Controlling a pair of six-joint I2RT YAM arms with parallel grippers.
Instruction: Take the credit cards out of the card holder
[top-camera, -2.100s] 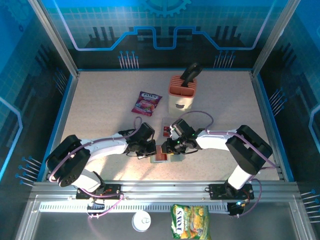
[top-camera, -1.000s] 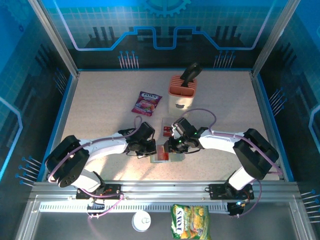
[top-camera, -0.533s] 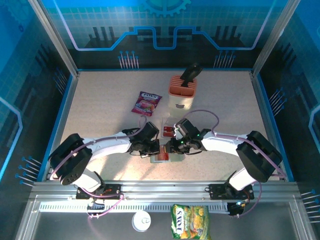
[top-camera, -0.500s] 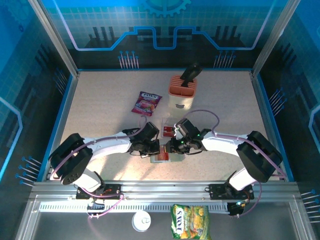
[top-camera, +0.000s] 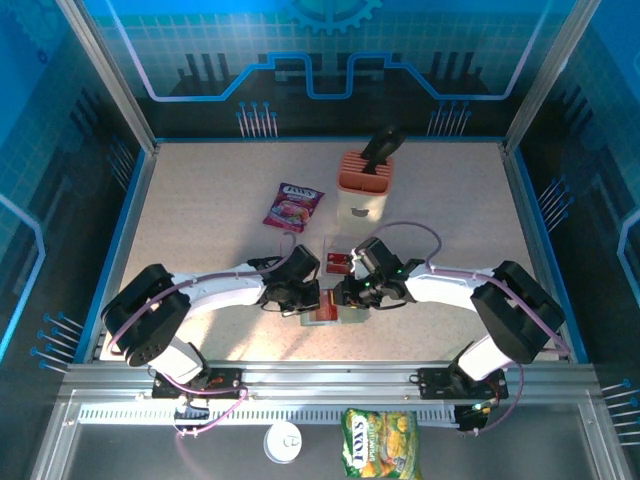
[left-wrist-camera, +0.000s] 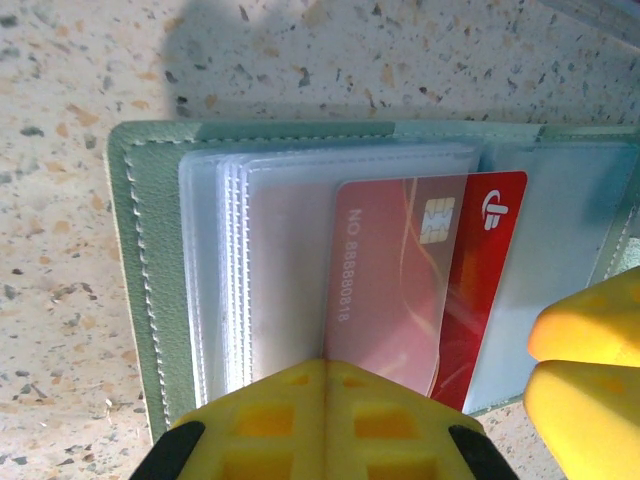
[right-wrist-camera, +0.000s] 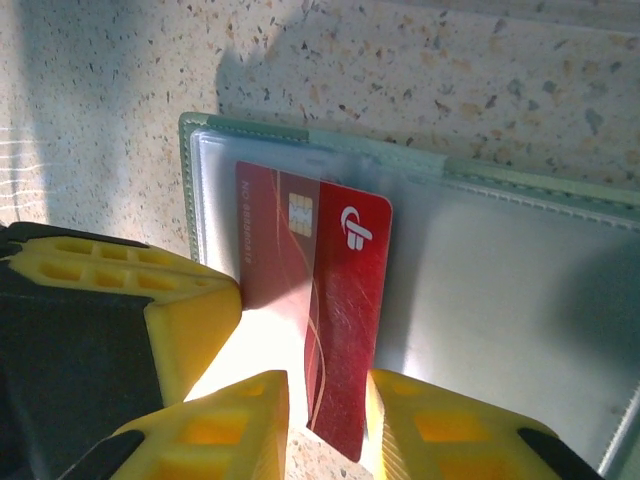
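- Top view. Card holder (top-camera: 322, 316): open and flat on the table (top-camera: 200, 230), near the front edge, between the 2 arms.
- Left end effector (top-camera: 308, 297) is low at the holder's left side and right end effector (top-camera: 345, 296) is low at its right side.
- Loose cards (top-camera: 337, 263): red, in a clear tray just beyond the holder. Their count is not readable. Judged to be cards already removed and set aside.
- Left wrist view. The holder's grey-green cover faces down and its clear sleeves (left-wrist-camera: 280, 250) face up.
- Red card (left-wrist-camera: 400, 290): partly inside 1 sleeve, with the chip under the plastic and the logo end bare.
- Left end effector: the 2 yellow fingers (left-wrist-camera: 250, 420) are closed flat together with nothing between them. Their tips rest at the holder's near edge.
- Judged purpose: to pin the holder down so it does not slide while the card is drawn sideways.
- The right end effector's yellow fingertips sit just beside the card's bare corner.
- Right wrist view. Right end effector: fingers (right-wrist-camera: 240, 420) stand part-way apart.
- 1 finger lies over the sleeved half of the red card and the other is just beside its bare long edge. The card's near end lies in the gap between them.
- Whether they clamp the card or merely straddle it cannot be told.
- Judged purpose: placed to catch the exposed strip and pull the card clear of the sleeve.
- The left end effector's closed tip touches the holder's left panel, beside the card.
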